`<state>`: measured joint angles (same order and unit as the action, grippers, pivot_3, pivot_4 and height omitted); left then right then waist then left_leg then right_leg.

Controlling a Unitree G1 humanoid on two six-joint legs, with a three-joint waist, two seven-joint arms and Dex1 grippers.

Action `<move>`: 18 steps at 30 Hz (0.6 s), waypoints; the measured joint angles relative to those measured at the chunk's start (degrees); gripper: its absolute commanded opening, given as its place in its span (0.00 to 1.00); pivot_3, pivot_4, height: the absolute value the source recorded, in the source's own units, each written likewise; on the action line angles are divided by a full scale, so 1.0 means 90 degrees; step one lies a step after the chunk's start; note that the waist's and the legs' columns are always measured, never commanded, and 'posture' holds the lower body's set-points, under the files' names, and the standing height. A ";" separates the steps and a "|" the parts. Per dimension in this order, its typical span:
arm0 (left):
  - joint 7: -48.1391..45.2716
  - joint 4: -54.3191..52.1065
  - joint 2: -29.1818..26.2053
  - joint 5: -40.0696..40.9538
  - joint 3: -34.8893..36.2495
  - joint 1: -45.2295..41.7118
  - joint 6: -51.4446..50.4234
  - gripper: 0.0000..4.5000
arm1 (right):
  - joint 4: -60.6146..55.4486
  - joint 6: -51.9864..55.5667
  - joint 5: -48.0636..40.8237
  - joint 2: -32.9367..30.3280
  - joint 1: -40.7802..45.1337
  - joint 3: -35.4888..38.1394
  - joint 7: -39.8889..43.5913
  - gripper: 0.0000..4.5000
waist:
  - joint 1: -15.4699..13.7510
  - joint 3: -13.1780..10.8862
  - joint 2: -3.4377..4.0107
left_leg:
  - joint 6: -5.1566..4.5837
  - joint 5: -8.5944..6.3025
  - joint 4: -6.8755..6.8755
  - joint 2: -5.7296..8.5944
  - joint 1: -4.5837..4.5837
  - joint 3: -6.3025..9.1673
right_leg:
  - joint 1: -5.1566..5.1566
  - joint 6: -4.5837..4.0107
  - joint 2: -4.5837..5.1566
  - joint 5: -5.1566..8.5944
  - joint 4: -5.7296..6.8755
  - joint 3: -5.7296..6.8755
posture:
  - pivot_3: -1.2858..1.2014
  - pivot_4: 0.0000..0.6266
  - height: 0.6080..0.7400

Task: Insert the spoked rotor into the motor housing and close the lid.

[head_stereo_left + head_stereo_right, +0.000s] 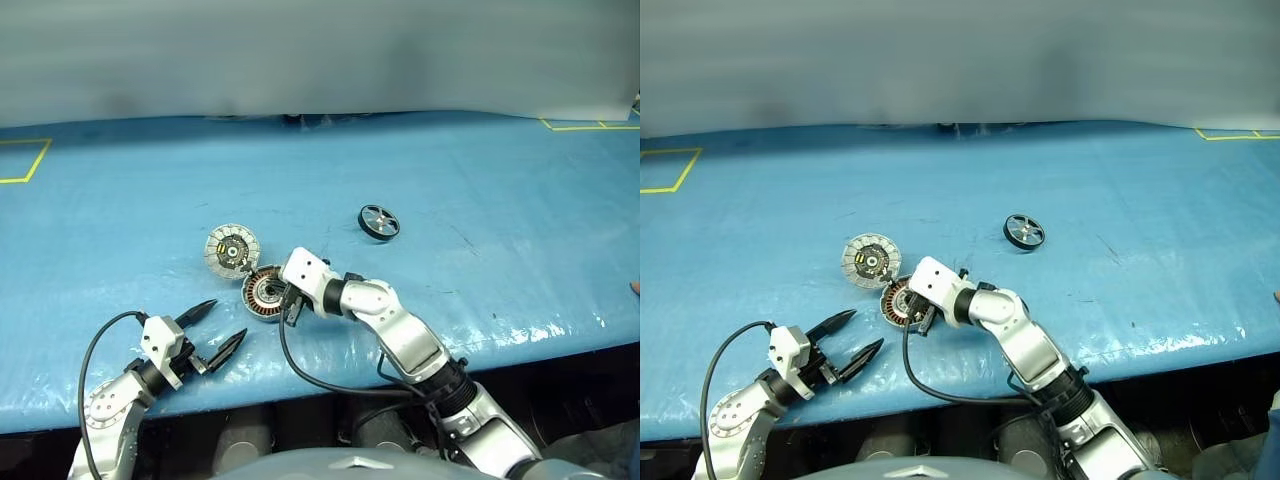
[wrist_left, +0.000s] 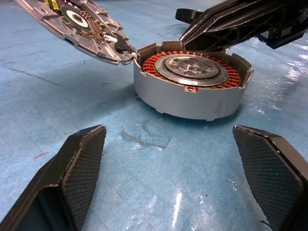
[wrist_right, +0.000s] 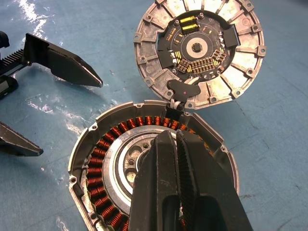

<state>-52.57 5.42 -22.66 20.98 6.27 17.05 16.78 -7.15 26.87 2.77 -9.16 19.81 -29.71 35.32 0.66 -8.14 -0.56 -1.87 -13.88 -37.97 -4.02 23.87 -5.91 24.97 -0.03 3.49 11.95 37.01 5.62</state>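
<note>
The motor housing (image 1: 264,293), a silver ring packed with copper windings, lies on the blue table near its front edge. The lid (image 1: 232,249) is tilted beside it with its dark circuit face up, joined to the housing's rim. The spoked rotor (image 1: 379,221), a small black wheel, lies apart at the back right. My right gripper (image 3: 174,139) is shut with nothing in it, its tips over the housing's (image 3: 110,159) windings. My left gripper (image 2: 175,168) is open a short way in front of the housing (image 2: 190,91), level with the table.
The blue sheet covers the table (image 1: 480,180) up to a grey wall. Yellow tape marks lie at the far left (image 1: 25,160) and far right (image 1: 590,125). The table's front edge (image 1: 560,345) runs close to both arms.
</note>
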 measured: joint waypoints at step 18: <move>0.0037 0.0001 0.0016 -0.0003 0.0006 0.0030 0.0011 1.00 | 0.0357 -0.0148 0.0269 -0.0076 0.0089 -0.0332 0.0107 0.03 | 0.0010 0.0003 0.0003 | 0.0001 0.0000 0.0001 -0.0001 -0.0012 -0.0001 | -0.0009 -0.0001 0.0001 0.0001 -0.0001 -0.0001 | 0.52 0.24 1.00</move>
<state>-52.23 5.43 -22.51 20.95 6.33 17.33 16.88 -3.94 25.54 5.19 -9.85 20.61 -32.69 36.28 0.75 -8.11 -0.54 -1.87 -13.89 -37.96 -4.03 23.76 -5.92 24.89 -0.04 3.50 11.96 37.01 5.61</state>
